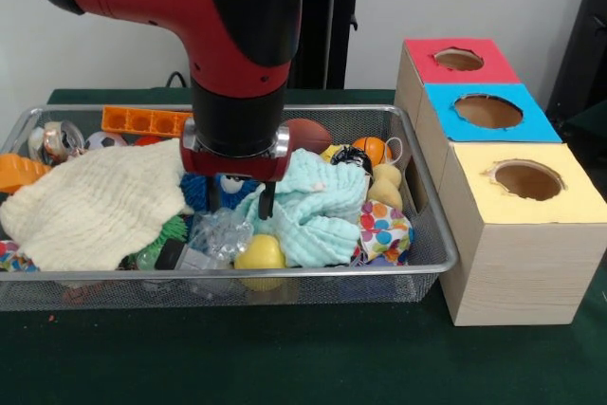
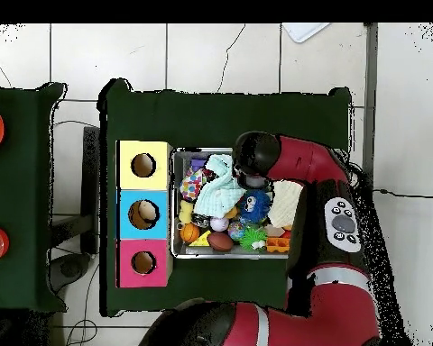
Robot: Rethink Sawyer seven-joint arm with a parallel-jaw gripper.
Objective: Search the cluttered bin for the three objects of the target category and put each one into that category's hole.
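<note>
The silver wire-mesh bin [image 1: 237, 274] is full of clutter: a cream cloth [image 1: 95, 201], a light-blue cloth [image 1: 318, 211], a yellow ball [image 1: 259, 253], a blue plush toy [image 1: 199, 189], a brown football [image 1: 308, 133], a small basketball [image 1: 372, 149] and a polka-dot item [image 1: 387, 231]. My gripper [image 1: 240, 201] hangs open just above the middle of the bin, over the blue plush and a clear plastic piece [image 1: 223, 232], holding nothing. In the overhead view the arm [image 2: 256, 158] covers the gripper above the bin [image 2: 229, 255].
Three boxes with round holes stand in a row beside the bin: red [image 1: 458, 61], blue [image 1: 488, 111] and yellow [image 1: 526, 180]. In the overhead view they are yellow [image 2: 143, 165], blue [image 2: 143, 214] and red [image 2: 143, 262]. An orange tray [image 1: 142, 121] lies at the bin's far side.
</note>
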